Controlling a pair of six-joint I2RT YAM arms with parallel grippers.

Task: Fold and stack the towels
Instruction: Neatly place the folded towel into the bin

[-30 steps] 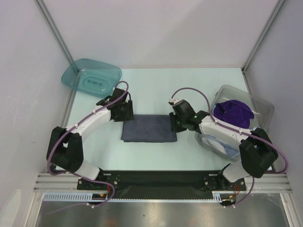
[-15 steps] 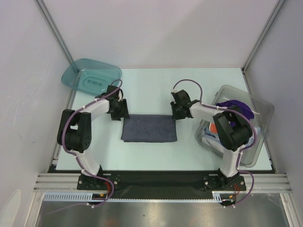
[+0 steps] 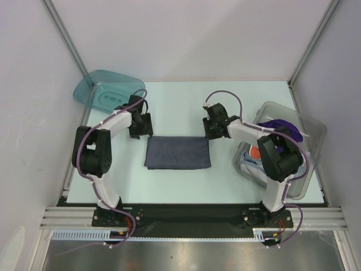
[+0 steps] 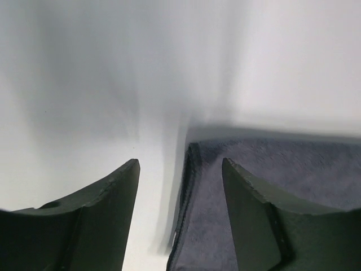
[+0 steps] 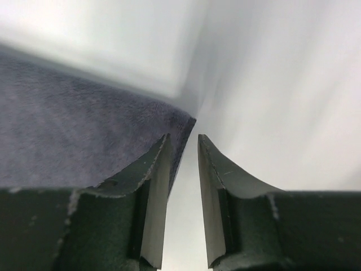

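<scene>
A: Where did the grey-blue towel [image 3: 177,152] lie?
B: Flat in the middle of the table [image 3: 175,101]. The left gripper [image 4: 179,164] stood apart, straddling its far left corner. The right gripper [image 5: 182,138] was nearly together at the far right corner, clamping nothing.

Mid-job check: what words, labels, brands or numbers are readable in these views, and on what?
None readable in any view.
The folded dark grey-blue cloth towel is plain.
The teal plastic tray has a moulded shape in its floor, too small to read as lettering.
The clear plastic bin shows no visible label.
</scene>
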